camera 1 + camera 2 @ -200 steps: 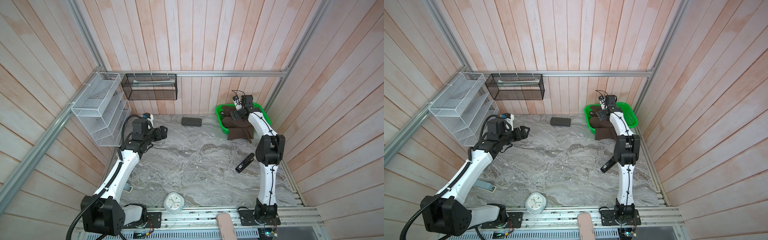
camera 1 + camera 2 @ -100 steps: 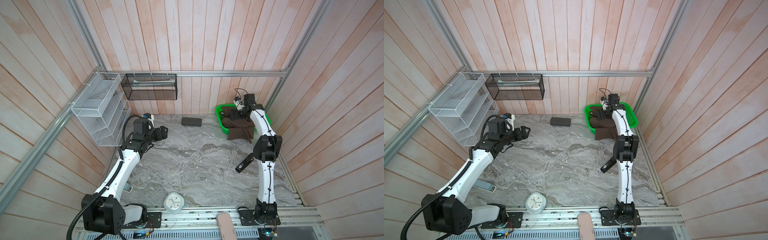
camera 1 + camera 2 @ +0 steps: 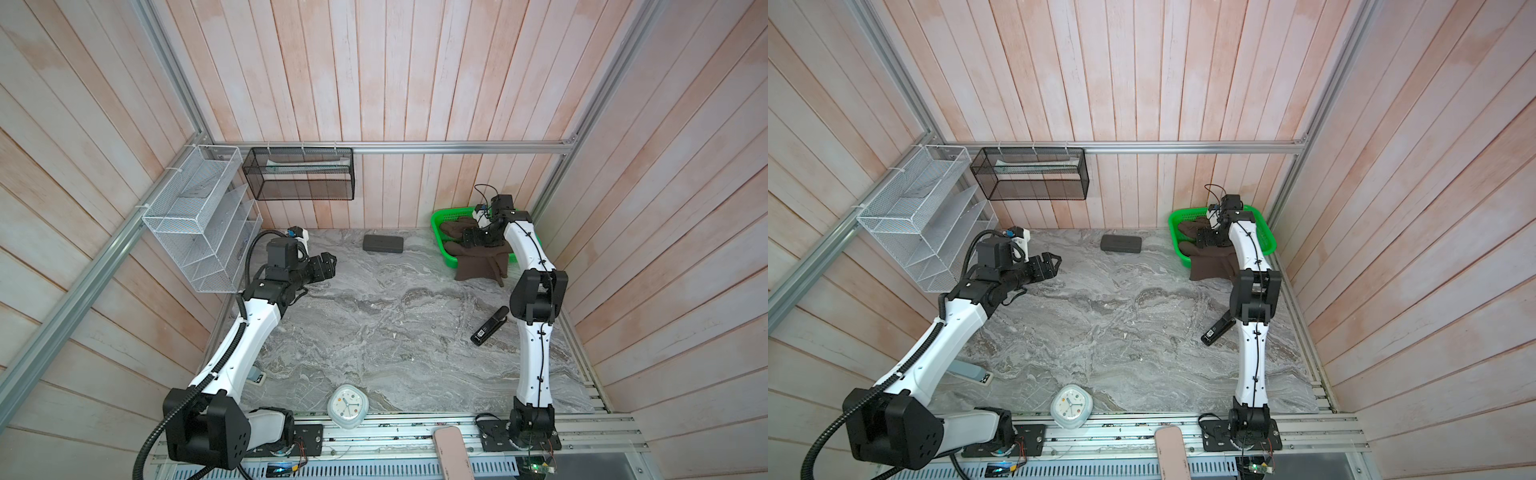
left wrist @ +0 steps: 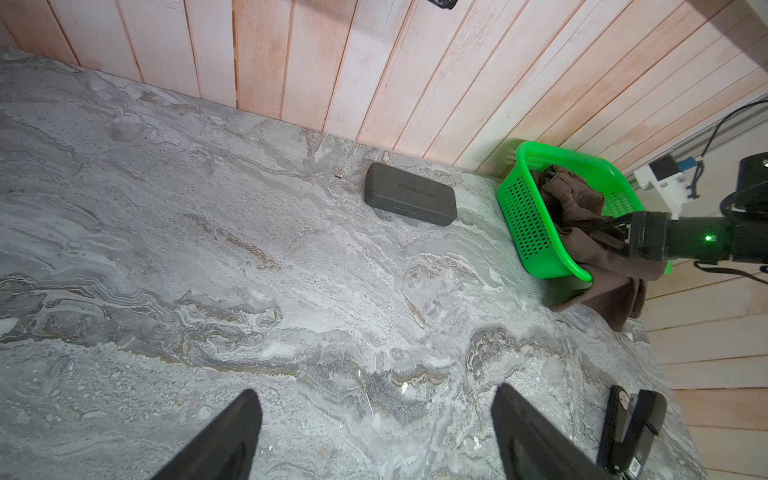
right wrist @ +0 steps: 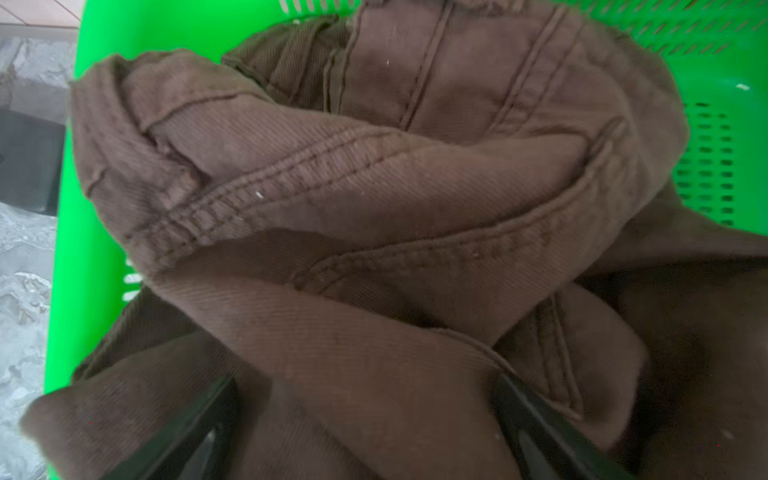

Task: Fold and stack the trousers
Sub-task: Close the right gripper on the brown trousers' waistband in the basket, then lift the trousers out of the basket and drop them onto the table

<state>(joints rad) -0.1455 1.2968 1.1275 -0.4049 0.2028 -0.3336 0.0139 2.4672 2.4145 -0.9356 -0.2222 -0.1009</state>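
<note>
Grey marbled tabletop point(image 3: 374, 332) inside pale plank walls point(image 3: 395, 83); trousers point(image 3: 482, 266) overhang green basket point(image 3: 437, 219).

Robot lab cell: plank walls point(image 3: 374, 75), aluminium frame point(image 3: 457, 147), marble-look tabletop point(image 3: 374, 324), rail-mounted arms point(image 3: 534, 357)

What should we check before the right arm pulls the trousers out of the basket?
1. Right gripper open at the trousers: ok, jaws spread over the cloth.
2. Trousers out of green basket: not ok, bunched inside, part draped over its front rim.
3. Left gripper free: ok, open and empty.
4. Folding room on table: ok, grey case and stapler sit off-centre.
5. How many cloth layers lie between the right fingers: cannot tell.
</note>
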